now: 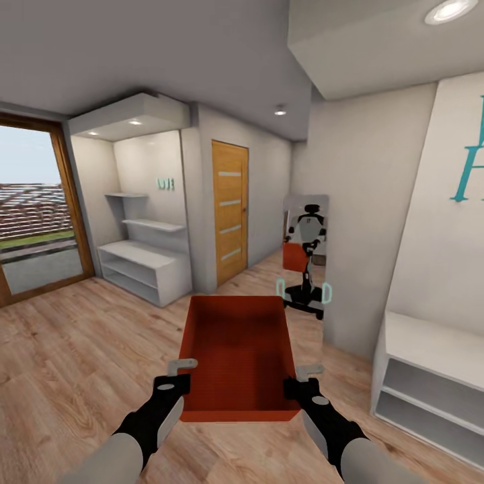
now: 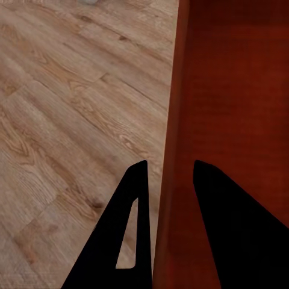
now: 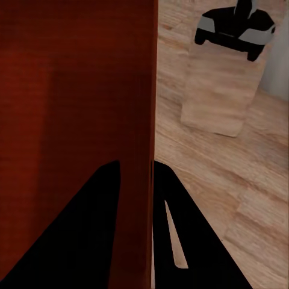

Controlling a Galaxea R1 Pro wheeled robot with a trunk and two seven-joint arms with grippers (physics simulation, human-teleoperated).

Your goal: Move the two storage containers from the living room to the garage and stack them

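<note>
Wood-plank floor (image 1: 81,349) everywhere, white shelving unit (image 1: 144,265) at ten o'clock, orange door (image 1: 230,210) at twelve, tall mirror (image 1: 306,259) at one o'clock reflecting the robot. Dead centre, the red-orange storage container (image 1: 238,353) rides off the floor. Left gripper (image 1: 180,374) pinches its left wall, fingers (image 2: 129,232) nearly closed around it; right gripper (image 1: 300,378) clamps the right wall, seemingly just as tight.

Storage container (image 1: 238,356) before mirror (image 1: 306,262)
</note>
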